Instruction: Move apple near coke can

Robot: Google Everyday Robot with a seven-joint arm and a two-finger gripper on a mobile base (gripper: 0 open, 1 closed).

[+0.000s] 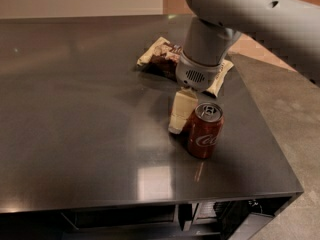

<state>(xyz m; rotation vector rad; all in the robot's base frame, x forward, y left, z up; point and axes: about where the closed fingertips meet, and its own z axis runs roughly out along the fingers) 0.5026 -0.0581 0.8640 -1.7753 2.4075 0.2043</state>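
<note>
The dark worktop (75, 134) has a glossy surface. Nearest its front edge, toward the right side, the coke can (204, 131) stands upright with its silver top and pull tab facing up, well in from the front right corner.

Just behind the can and to its left, the gripper (178, 124) hangs low above the surface. Its cream-coloured tip stands right beside the can's far left flank, close enough that I cannot tell whether the two touch. Whether the gripper is spread, closed or gripping something cannot be told.

The apple cannot be made out. The gripper's tip and the can cover the spot between them, so its place relative to the gripper is hidden.

Farther back, toward the right edge, a brown-and-cream snack bag (157, 56) lies flat, partly covered by the grey wrist. The arm (240, 4) comes in from above the far right corner.
</note>
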